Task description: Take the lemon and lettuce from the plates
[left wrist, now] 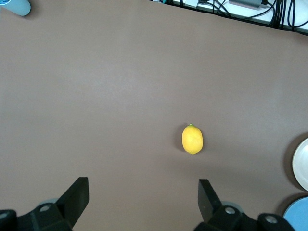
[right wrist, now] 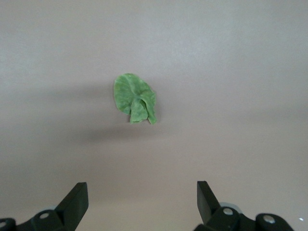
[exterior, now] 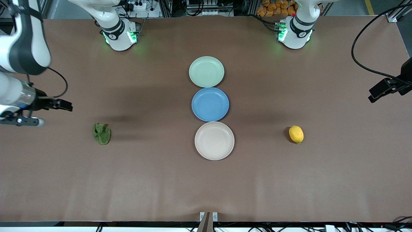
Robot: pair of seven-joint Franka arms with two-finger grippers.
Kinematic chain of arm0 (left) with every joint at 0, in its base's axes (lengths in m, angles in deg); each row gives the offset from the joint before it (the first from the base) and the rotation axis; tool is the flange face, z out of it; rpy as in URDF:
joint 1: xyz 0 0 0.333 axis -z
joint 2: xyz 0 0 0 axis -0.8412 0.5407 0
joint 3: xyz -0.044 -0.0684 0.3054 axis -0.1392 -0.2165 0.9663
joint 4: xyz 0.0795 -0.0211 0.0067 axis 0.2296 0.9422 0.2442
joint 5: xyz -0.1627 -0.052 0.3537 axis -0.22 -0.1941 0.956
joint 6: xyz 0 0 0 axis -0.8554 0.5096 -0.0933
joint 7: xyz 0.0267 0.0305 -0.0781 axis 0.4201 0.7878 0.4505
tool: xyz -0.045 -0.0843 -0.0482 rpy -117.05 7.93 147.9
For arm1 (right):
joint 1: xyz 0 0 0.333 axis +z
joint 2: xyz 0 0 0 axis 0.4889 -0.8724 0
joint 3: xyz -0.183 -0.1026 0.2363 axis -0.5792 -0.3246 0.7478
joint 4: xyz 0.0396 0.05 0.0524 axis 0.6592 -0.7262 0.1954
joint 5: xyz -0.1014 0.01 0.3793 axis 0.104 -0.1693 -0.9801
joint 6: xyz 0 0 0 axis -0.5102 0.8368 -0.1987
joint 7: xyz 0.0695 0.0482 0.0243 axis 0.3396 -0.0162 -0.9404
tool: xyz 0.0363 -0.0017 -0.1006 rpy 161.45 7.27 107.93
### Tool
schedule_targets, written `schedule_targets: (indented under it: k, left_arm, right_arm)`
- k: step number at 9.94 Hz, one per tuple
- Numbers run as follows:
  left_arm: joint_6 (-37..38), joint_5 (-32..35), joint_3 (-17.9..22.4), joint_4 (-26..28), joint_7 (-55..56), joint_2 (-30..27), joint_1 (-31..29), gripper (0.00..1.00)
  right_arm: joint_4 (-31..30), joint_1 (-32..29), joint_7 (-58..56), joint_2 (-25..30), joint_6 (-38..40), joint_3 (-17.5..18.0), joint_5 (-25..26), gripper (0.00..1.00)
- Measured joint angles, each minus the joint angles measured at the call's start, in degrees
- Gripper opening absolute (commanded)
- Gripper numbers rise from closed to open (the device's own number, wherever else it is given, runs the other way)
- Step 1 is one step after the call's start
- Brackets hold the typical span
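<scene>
The yellow lemon (exterior: 296, 134) lies on the bare table toward the left arm's end, off the plates; it also shows in the left wrist view (left wrist: 192, 139). The dark green lettuce (exterior: 102, 133) lies on the table toward the right arm's end and shows in the right wrist view (right wrist: 135, 98). The mint plate (exterior: 206, 71) and the beige plate (exterior: 214, 140) are empty. My left gripper (exterior: 375, 93) (left wrist: 143, 185) is open and empty, up in the air near the lemon. My right gripper (exterior: 66, 105) (right wrist: 142, 188) is open and empty, up in the air near the lettuce.
An empty blue plate (exterior: 210, 104) sits between the mint and beige plates in a row at the table's middle. A black cable (exterior: 357, 58) loops over the table's corner at the left arm's end.
</scene>
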Motion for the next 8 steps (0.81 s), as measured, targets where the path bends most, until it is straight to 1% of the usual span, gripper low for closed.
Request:
schedule_targets:
  k: [3,5,6,8]
  left_arm:
    - [0.0,0.0,0.01,-0.03,-0.02,-0.2,-0.05,1.0]
    - [0.0,0.0,0.01,-0.03,-0.02,-0.25,-0.05,1.0]
    - [0.0,0.0,0.01,-0.03,-0.02,-0.27,-0.05,1.0]
    - [0.0,0.0,-0.01,-0.03,-0.02,-0.28,-0.04,1.0]
  right_arm:
    - [10.98,3.16,0.0,0.24,8.44,-1.61,0.02,1.0]
    - [16.23,3.48,-0.08,0.3,12.2,-2.12,0.03,1.0]
    - [18.07,3.43,-0.15,0.36,13.11,-2.45,0.03,1.0]
    - [19.39,3.4,-0.22,0.74,13.47,-2.97,0.04,1.0]
